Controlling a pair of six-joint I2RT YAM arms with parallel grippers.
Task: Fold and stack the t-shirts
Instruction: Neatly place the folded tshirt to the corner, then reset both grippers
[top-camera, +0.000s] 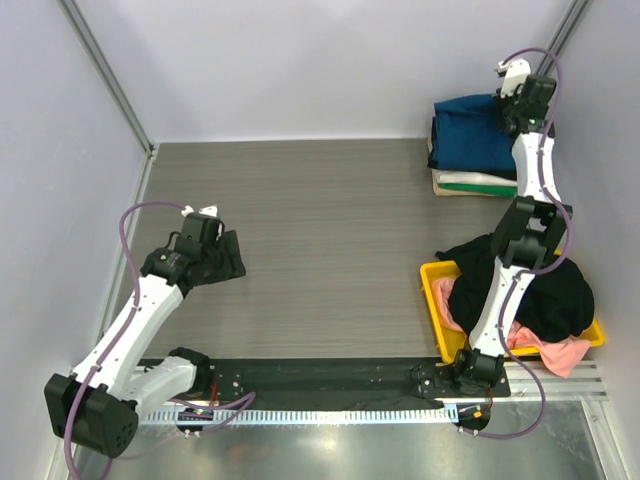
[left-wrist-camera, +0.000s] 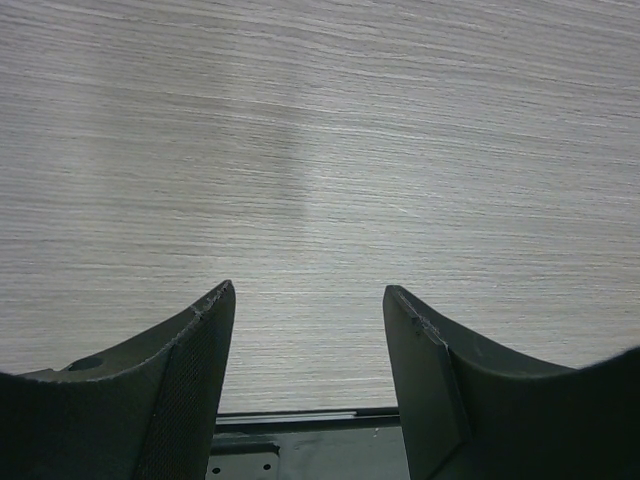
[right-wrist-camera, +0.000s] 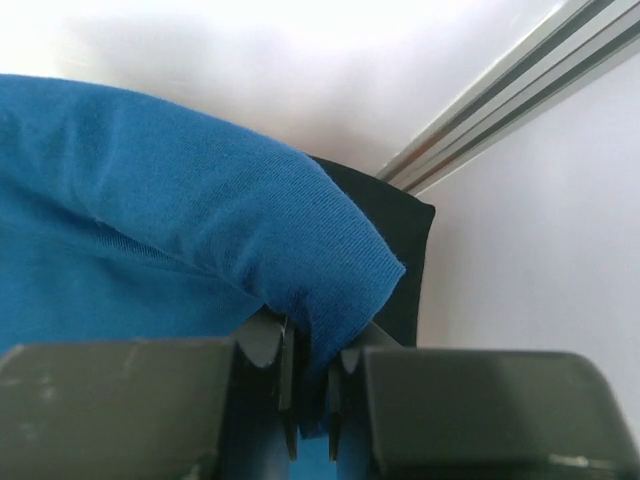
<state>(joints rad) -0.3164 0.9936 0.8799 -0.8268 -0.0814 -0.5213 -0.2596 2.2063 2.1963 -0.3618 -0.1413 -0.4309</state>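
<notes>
A folded dark blue t-shirt (top-camera: 470, 135) lies on top of a stack at the table's far right corner, over white and green folded shirts (top-camera: 475, 183). My right gripper (top-camera: 517, 110) is at the stack's right edge, shut on a fold of the blue t-shirt (right-wrist-camera: 200, 220); a black shirt edge (right-wrist-camera: 400, 250) shows behind it. More t-shirts, black (top-camera: 545, 290) and pink (top-camera: 545, 350), lie heaped in the yellow bin (top-camera: 435, 300). My left gripper (top-camera: 228, 255) is open and empty over bare table at the left; its fingers (left-wrist-camera: 190, 360) frame only wood grain.
The yellow bin stands at the near right beside the right arm's base. A black rail (top-camera: 330, 380) runs along the table's near edge. Grey walls close in the left, back and right sides.
</notes>
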